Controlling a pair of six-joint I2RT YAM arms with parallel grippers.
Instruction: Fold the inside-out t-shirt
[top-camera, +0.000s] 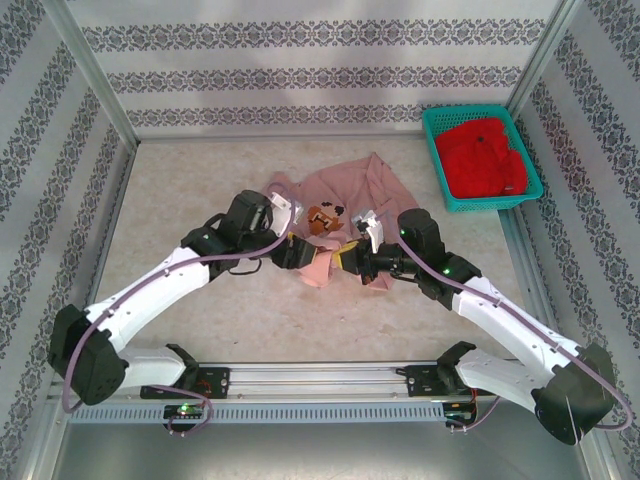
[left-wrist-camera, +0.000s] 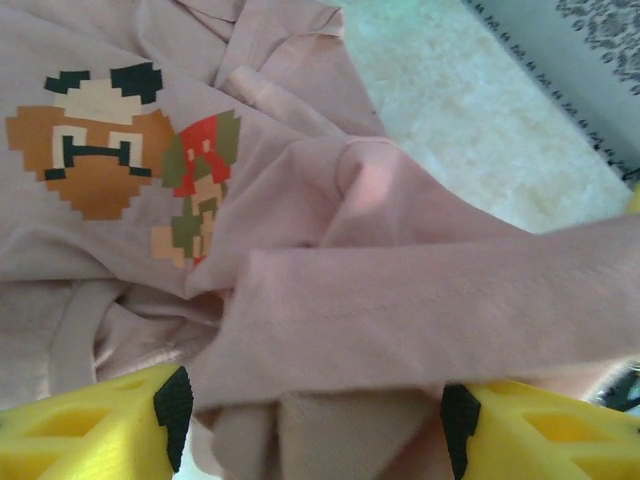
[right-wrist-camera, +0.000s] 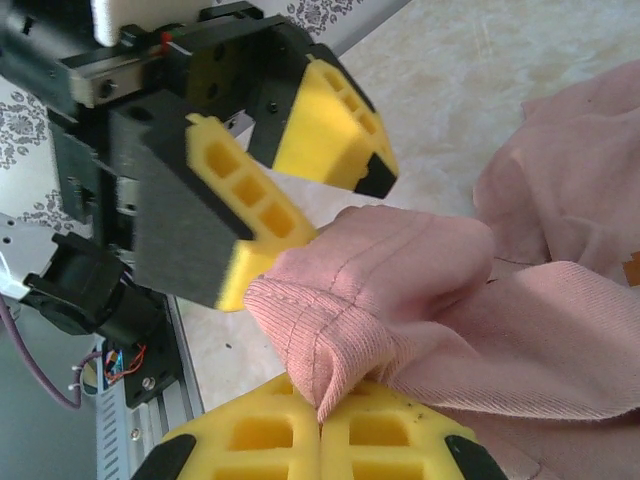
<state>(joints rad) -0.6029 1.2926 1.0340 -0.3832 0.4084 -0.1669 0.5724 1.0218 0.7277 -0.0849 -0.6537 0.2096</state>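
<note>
Hem in hand: the right gripper (right-wrist-camera: 320, 440) pinches a rolled edge of the pink t-shirt (top-camera: 345, 185), crumpled on the table (top-camera: 180, 200); the left gripper (left-wrist-camera: 310, 410) gapes astride the same fold and would best close on one layer before spreading.

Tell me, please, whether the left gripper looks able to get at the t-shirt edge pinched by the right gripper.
Probably yes: the left gripper stands open right at the t-shirt fold, beside the shut right gripper, with nothing between.
</note>
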